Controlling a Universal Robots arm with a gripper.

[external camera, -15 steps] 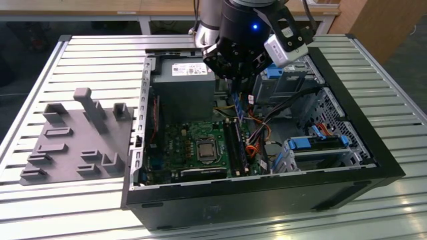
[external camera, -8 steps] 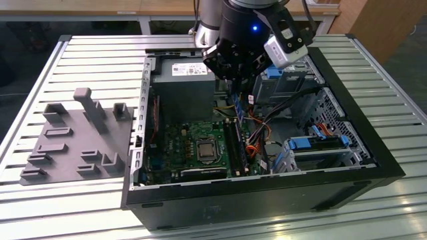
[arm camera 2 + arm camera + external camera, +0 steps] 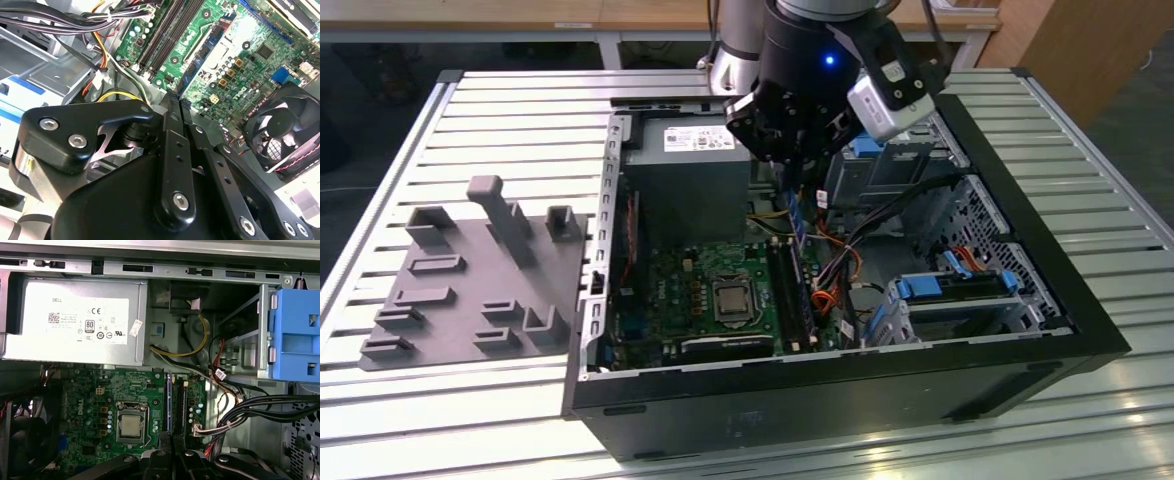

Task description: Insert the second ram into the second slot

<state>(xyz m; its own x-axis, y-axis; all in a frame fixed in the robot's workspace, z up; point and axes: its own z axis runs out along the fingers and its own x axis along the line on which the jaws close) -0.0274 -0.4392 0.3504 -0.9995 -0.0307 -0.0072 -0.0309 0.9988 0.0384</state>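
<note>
An open computer case (image 3: 854, 395) lies on a slatted table (image 3: 520, 100). A fixture tray (image 3: 460, 335) sits just beside it on the exterior view's left. Inside, the power supply (image 3: 687, 175) is at the far end and the motherboard (image 3: 674, 290) lies nearer. The memory slots (image 3: 790, 290) run just beside the processor socket (image 3: 727, 300), toward the exterior view's right, with the drive bays (image 3: 947, 290) beyond. A blue ram (image 3: 794, 215) hangs in the gripper (image 3: 176, 101) above the slots' far end.

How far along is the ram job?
Done: a blue ram is held above the slots. In hand: that ram, gripped by its end. Left: inserting the ram into a slot; unclear whether it is the second one.
</note>
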